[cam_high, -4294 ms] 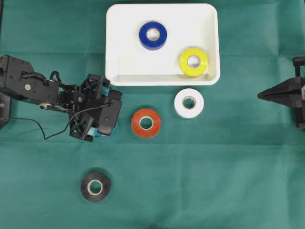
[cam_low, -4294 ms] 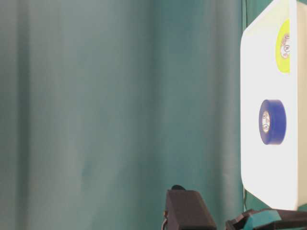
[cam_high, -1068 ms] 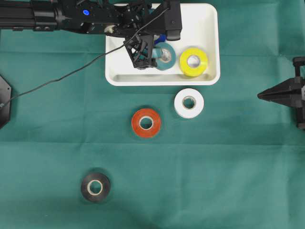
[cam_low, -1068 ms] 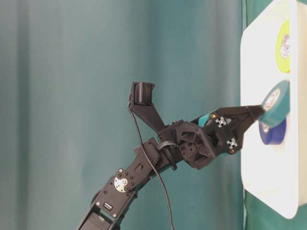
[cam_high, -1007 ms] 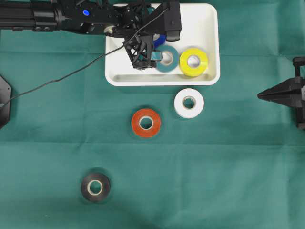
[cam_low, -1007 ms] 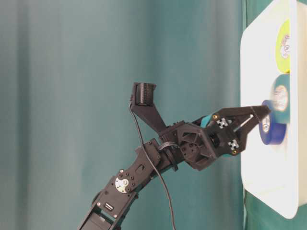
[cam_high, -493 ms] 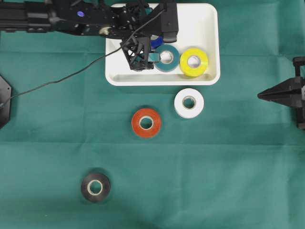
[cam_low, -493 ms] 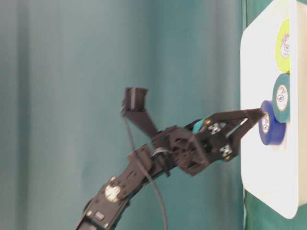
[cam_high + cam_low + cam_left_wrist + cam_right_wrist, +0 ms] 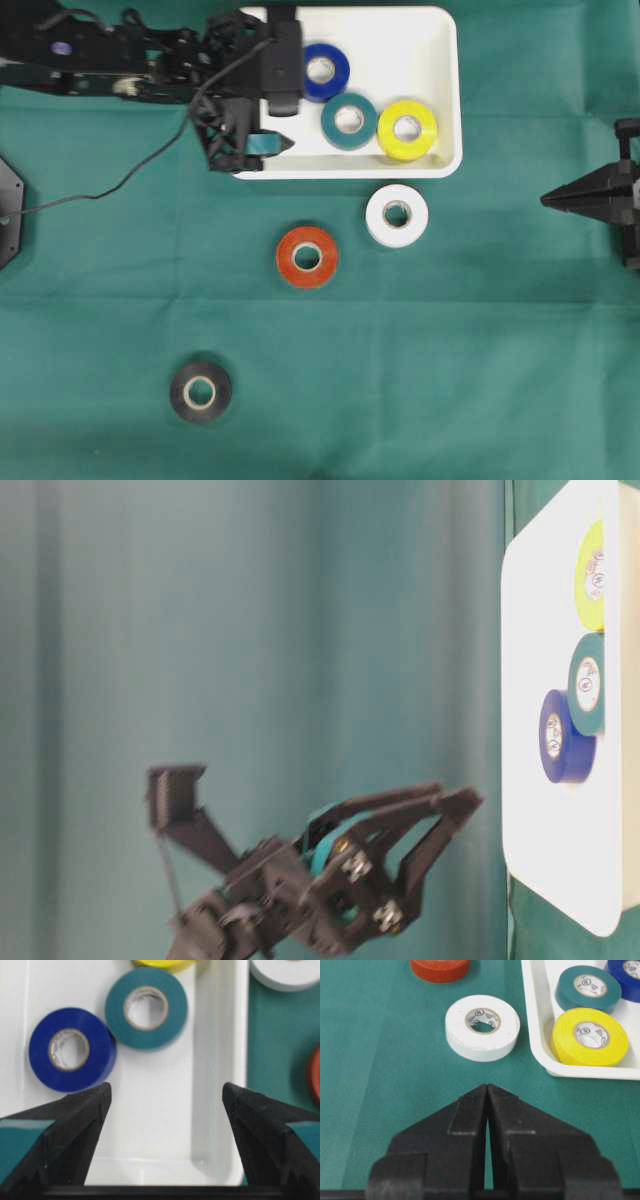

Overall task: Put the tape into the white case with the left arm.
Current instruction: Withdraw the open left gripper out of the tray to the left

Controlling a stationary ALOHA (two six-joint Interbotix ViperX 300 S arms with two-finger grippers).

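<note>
3 tape rolls lie in the shallow white plastic case (image 9: 440, 90), 3 remain on the cloth; the left gripper (image 9: 165, 1105) gapes wide, empty.

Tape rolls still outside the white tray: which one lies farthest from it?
The black tape roll, alone near the cloth's lower left. The white tape roll and orange tape roll lie much closer to the white plastic tray.

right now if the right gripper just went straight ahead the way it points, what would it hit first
Most likely the white tape roll: the right gripper, fingers shut, points almost straight at it across bare green cloth. Height is unclear, so it might pass over the roll.
</note>
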